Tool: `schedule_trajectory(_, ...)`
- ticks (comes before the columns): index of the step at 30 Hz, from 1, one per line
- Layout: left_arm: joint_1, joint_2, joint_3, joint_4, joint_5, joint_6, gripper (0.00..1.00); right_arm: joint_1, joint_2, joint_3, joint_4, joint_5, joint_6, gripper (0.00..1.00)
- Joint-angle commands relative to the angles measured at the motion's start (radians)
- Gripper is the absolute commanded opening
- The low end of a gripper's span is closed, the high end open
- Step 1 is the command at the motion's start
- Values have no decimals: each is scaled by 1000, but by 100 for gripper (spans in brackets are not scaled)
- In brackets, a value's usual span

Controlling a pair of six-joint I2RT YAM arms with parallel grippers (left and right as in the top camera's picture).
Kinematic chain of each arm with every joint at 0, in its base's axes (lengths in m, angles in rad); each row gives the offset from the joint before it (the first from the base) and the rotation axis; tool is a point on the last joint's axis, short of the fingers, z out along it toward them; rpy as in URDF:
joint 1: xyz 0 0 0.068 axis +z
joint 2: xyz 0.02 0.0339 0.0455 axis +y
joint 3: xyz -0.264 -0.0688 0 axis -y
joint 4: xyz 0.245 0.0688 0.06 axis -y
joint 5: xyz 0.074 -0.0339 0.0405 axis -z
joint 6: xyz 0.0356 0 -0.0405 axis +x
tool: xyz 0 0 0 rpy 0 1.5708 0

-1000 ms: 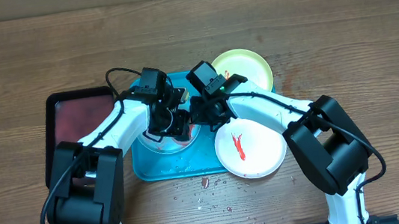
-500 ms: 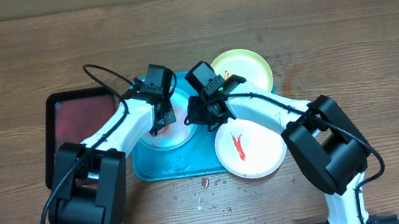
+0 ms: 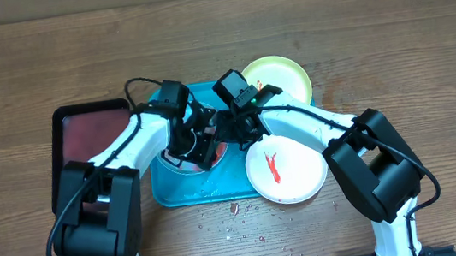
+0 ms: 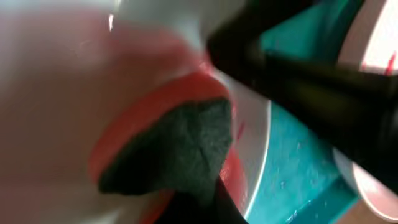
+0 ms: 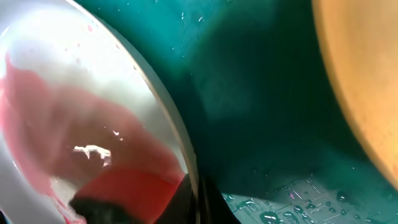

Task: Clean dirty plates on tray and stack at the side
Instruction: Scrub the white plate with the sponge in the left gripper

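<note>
Overhead view: left gripper [image 3: 201, 145] and right gripper [image 3: 227, 133] nose to nose over the blue tray [image 3: 180, 195], both down on the blue-rimmed plate [image 3: 179, 165] lying in the tray's left half. In the left wrist view, left one closed tight on a sponge [image 4: 171, 149], red with a dark scrubbing face, pressed against the plate's pink, sauce-smeared inside. In the right wrist view, right one pinched shut on that plate's rim. Off at the tray's near right corner, the white plate [image 3: 295, 172] with a red streak, partly over the edge; at the far right corner, the yellow-green plate [image 3: 286, 71]. Just left of the tray, a black tray [image 3: 91, 131]; in front, drops of liquid on the table [image 3: 373, 42].

Judged as mid-scrub on the first of three. To do it well: hold the rim pinch firm against spin or slide; work the dark face in small overlapping circles from middle out to rim; press evenly, never hard enough to tip the plate on the wet tray; steer the sponge clear of the other gripper. Check for leftover pink film before lifting away to stack.
</note>
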Motion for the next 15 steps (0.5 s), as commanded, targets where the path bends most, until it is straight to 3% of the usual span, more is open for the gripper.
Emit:
schedule_trajectory(1, -10, 23, -9, 92, -19, -69, 4, 3, 13, 10, 1, 5, -2, 4)
schedule_trajectory(4, -9, 23, -9, 207, -233, -216, 4, 3, 14, 10, -1, 5, -2, 4)
schedule_trajectory(8, -9, 23, -9, 308, -443, -294, 4, 3, 13, 10, -2, 5, -2, 4)
schedule_trajectory(15, -9, 23, -9, 270, -841, -468, 4, 3, 13, 10, -2, 5, -2, 4)
